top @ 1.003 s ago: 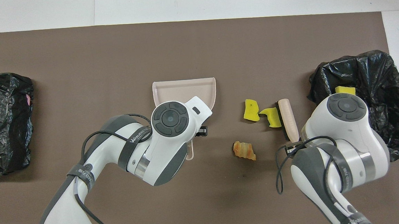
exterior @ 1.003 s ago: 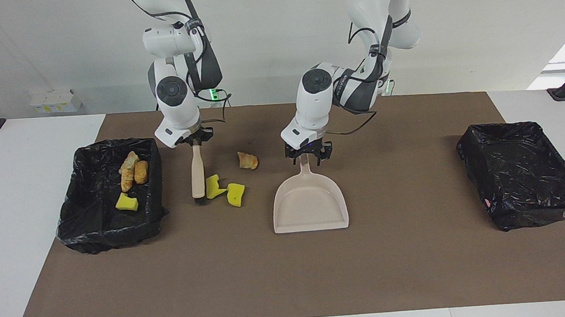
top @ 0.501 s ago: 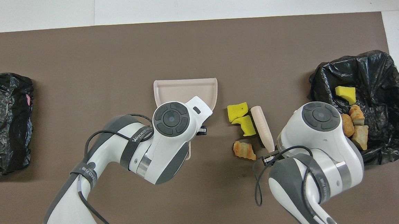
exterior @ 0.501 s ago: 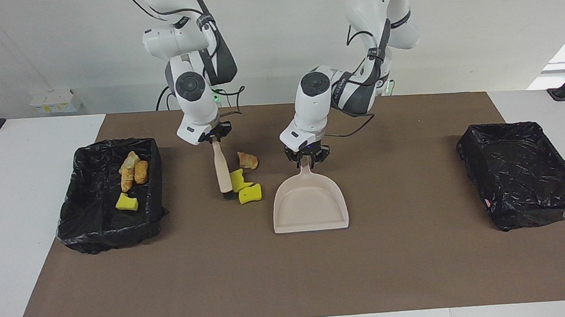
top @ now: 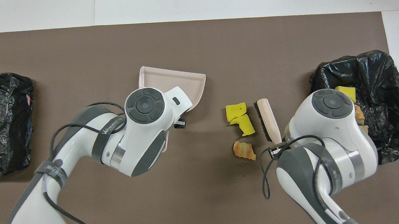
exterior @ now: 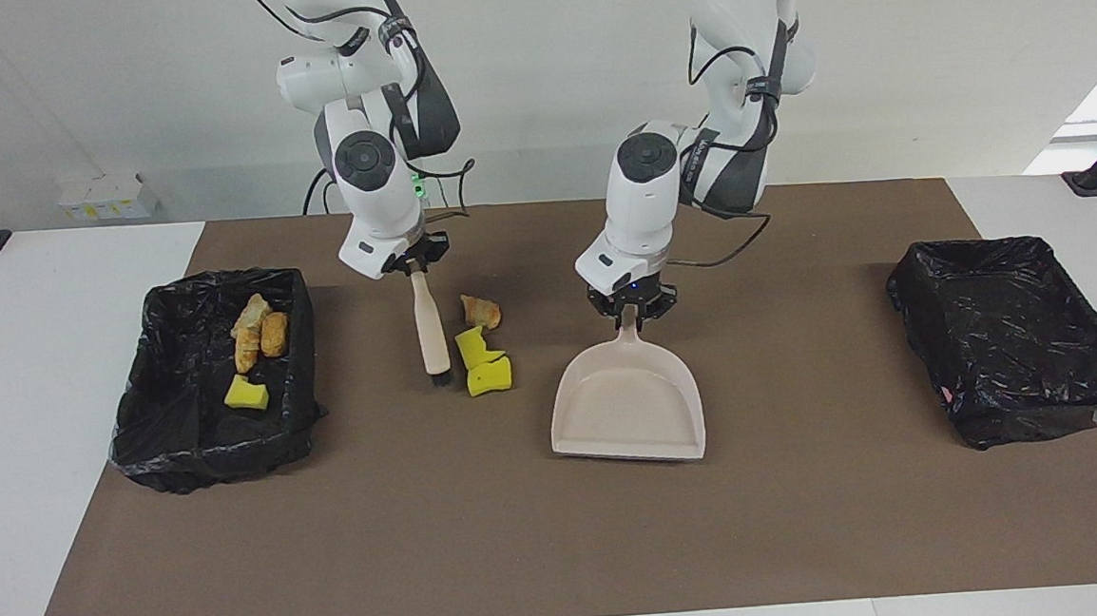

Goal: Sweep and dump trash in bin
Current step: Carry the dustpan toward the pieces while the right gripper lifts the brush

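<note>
My left gripper (exterior: 632, 314) is shut on the handle of the beige dustpan (exterior: 629, 408), which sits askew on the brown mat with its mouth pointing away from the robots. My right gripper (exterior: 417, 264) is shut on the handle of the beige brush (exterior: 432, 329), whose bristles are down by the mat. Beside the brush, on the dustpan's side, lie two yellow trash pieces (exterior: 479, 347) (exterior: 489, 376), a small gap from the bristles. A golden-brown lump (exterior: 481, 312) lies nearer to the robots. In the overhead view the dustpan (top: 172, 84), brush (top: 268, 121) and lump (top: 244, 150) show too.
A black-lined bin (exterior: 137, 438) at the right arm's end of the table holds several bread lumps and a yellow piece. A second black-lined bin (exterior: 1017, 336) stands at the left arm's end. The brown mat (exterior: 524, 538) covers the table's middle.
The right arm swept the brush and the yellow pieces toward the dustpan. The left gripper closed on the dustpan's handle, then shifted and turned the dustpan toward the left arm's end.
</note>
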Robot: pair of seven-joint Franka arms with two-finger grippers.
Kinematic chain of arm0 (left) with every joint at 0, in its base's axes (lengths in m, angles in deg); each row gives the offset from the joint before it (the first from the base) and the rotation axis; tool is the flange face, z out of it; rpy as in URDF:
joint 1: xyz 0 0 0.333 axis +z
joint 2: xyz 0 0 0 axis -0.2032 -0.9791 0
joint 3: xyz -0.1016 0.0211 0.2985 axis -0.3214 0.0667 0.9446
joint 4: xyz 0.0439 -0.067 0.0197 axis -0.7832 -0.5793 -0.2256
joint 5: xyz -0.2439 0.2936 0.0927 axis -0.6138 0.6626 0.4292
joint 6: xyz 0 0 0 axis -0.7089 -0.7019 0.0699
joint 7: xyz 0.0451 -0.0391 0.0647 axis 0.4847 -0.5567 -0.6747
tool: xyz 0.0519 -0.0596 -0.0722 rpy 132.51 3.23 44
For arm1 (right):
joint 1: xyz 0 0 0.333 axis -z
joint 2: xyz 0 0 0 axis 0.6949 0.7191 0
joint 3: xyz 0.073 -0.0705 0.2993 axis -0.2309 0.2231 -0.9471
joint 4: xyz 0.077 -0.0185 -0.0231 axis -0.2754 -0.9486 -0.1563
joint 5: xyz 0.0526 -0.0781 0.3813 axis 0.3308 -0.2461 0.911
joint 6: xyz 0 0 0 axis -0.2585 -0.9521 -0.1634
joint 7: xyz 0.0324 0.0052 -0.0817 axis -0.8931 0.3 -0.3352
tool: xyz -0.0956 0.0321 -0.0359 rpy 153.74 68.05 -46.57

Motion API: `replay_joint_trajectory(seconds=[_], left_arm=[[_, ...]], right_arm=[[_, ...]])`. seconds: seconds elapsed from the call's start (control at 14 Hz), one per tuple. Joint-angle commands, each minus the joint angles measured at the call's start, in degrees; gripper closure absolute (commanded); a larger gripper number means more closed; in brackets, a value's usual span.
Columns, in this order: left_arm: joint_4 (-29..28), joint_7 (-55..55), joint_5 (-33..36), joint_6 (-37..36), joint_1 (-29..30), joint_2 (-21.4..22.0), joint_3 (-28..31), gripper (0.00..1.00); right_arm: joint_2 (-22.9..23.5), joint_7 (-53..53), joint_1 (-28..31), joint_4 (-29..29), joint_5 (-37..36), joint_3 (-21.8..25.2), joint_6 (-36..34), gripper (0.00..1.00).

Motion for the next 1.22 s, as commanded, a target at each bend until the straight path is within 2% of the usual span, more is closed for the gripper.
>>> replay_joint_trajectory(seconds=[0.0, 0.14, 0.29, 0.36, 0.57, 0.72, 1.0, 1.15], left_arm=[[-0.6, 15.0, 1.1, -5.7, 3.9, 4.4, -0.3, 0.90], [0.4, 26.5, 1.1, -6.4, 8.3, 4.9, -0.4, 0.91], [1.9, 35.8, 1.1, -6.5, 8.8, 4.3, -0.3, 0.92], [1.9, 40.0, 1.3, -6.5, 9.1, 4.3, -0.3, 0.99], [0.5, 56.7, 5.6, -6.6, 9.9, 4.9, -0.3, 1.00], [-1.0, 58.7, 6.2, -6.8, 9.8, 5.7, -0.2, 1.00], [-12.8, 61.6, 9.1, -5.2, 8.2, 11.8, -0.3, 1.00], [-16.3, 61.4, 16.2, -0.7, 5.7, 13.3, -0.3, 1.00]], right_arm=[[-2.2, -0.2, 2.6, -4.8, -1.1, -0.6, 4.2, 1.00], [-1.4, 3.4, -0.4, -7.0, -1.0, -0.6, 7.6, 1.00], [-0.8, 5.3, -1.9, -7.0, -1.0, -0.6, 7.9, 1.00], [-0.8, 6.0, -2.6, -7.0, -1.0, -0.6, 8.1, 1.00], [0.0, 6.9, -2.8, -6.9, -0.2, -0.7, 9.6, 1.00], [0.7, 9.8, -4.8, -6.8, -0.2, -0.7, 10.1, 1.00], [1.6, 11.4, -4.9, -6.8, 0.1, -0.8, 10.2, 1.00], [3.1, 12.3, -7.8, -6.7, 0.1, -0.8, 11.7, 1.00]])
